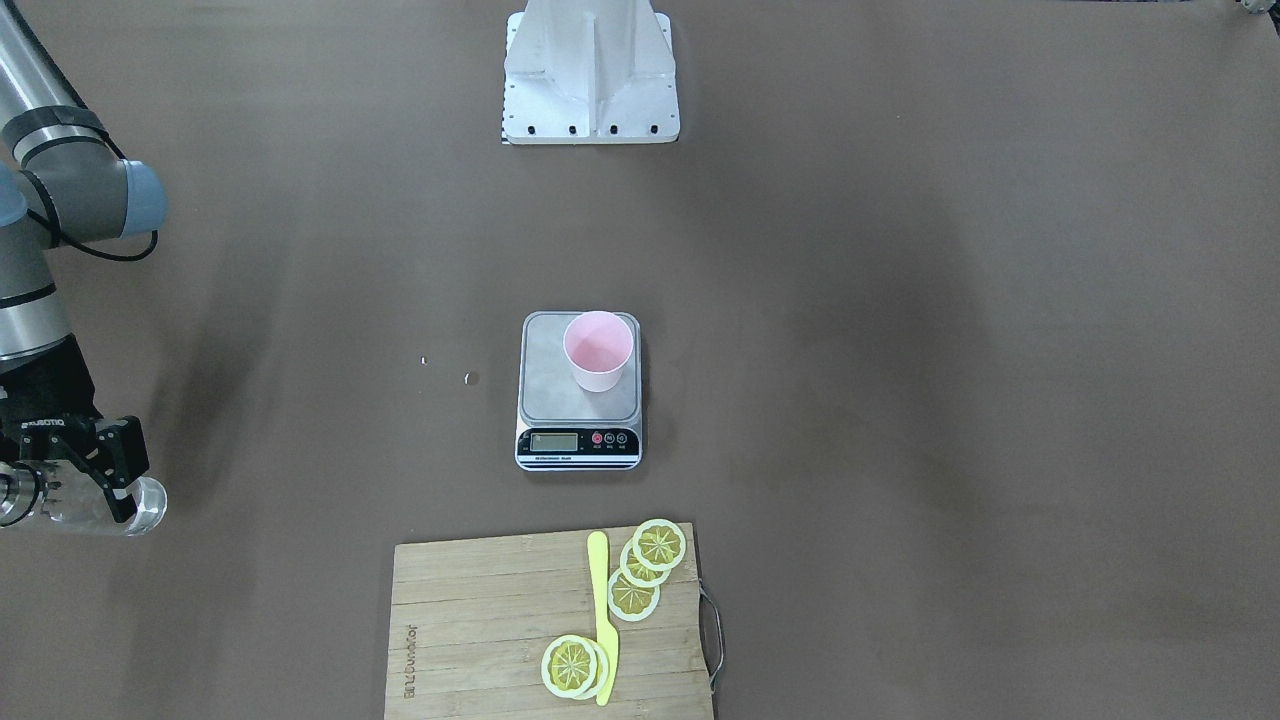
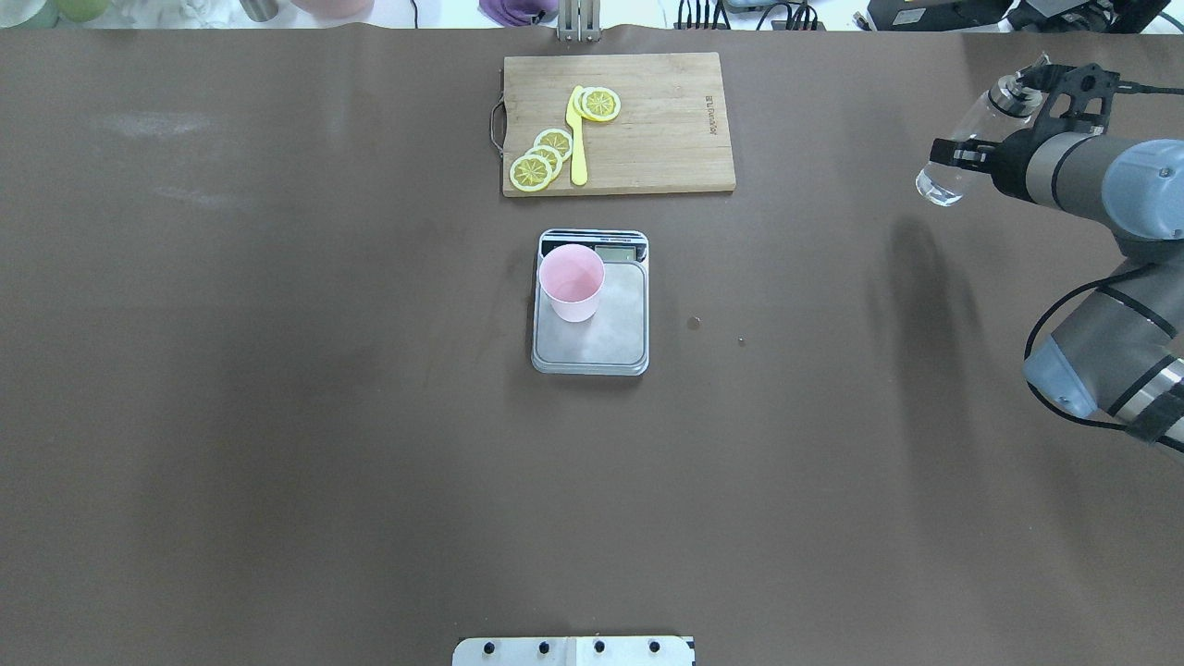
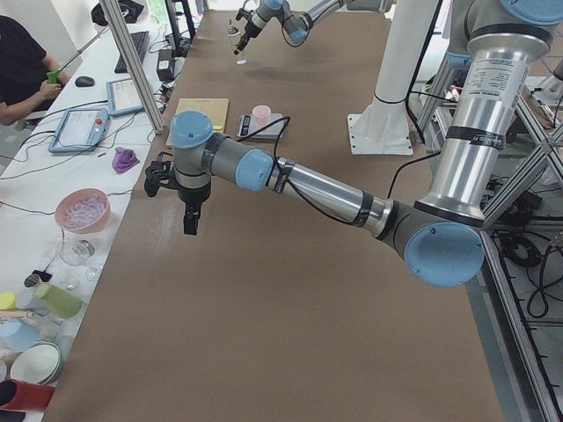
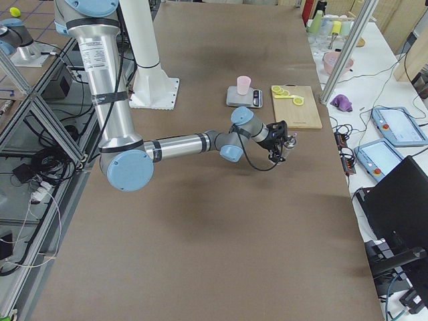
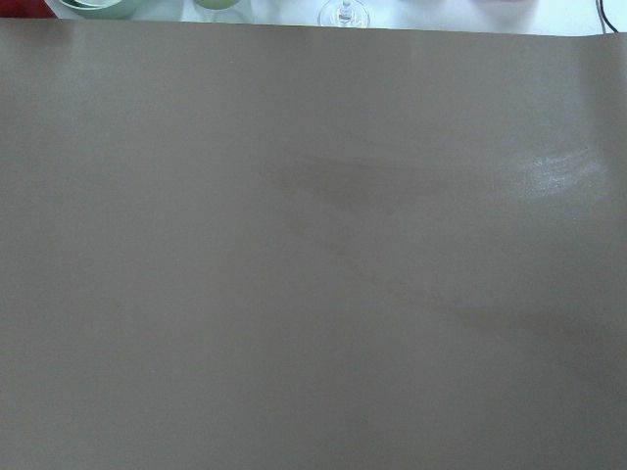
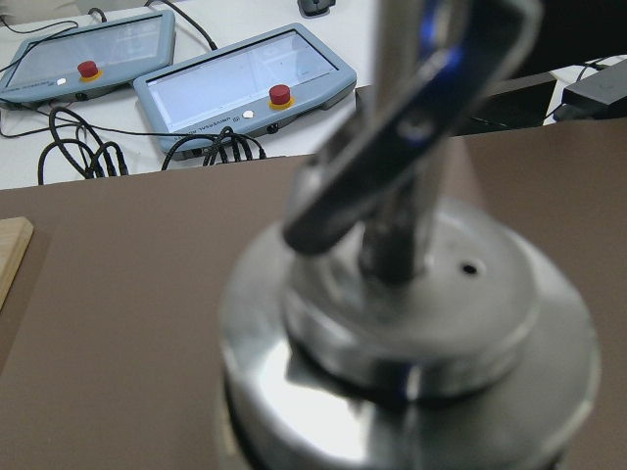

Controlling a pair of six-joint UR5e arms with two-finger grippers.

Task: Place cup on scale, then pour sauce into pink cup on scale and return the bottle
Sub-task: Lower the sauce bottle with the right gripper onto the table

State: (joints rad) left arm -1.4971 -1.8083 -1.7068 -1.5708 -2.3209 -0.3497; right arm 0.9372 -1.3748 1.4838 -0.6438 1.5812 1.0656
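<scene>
**Step in hand:** cup (image 1: 598,350) stands upright on scale (image 1: 560,400), toward its robot-left side, so placement is judged done.

**Bottle:** bottle (image 2: 942,178) is tilted and held aloft at the robot's far right, well apart from the cup. The right gripper (image 1: 95,495) has its fingers clamped on it.

**Next move:** either carry the spout to the cup's rim and tip, or set the bottle on the surface (image 1: 900,400). The clear sauce makes it impossible to tell which.

**Left gripper** (image 3: 189,211): finger state cannot be told.

**Writing:**
- "ROBOTIQ" on the right gripper.
- A branded mark on the cutting board (image 1: 480,620), possibly a maker's name, not legible.
</scene>
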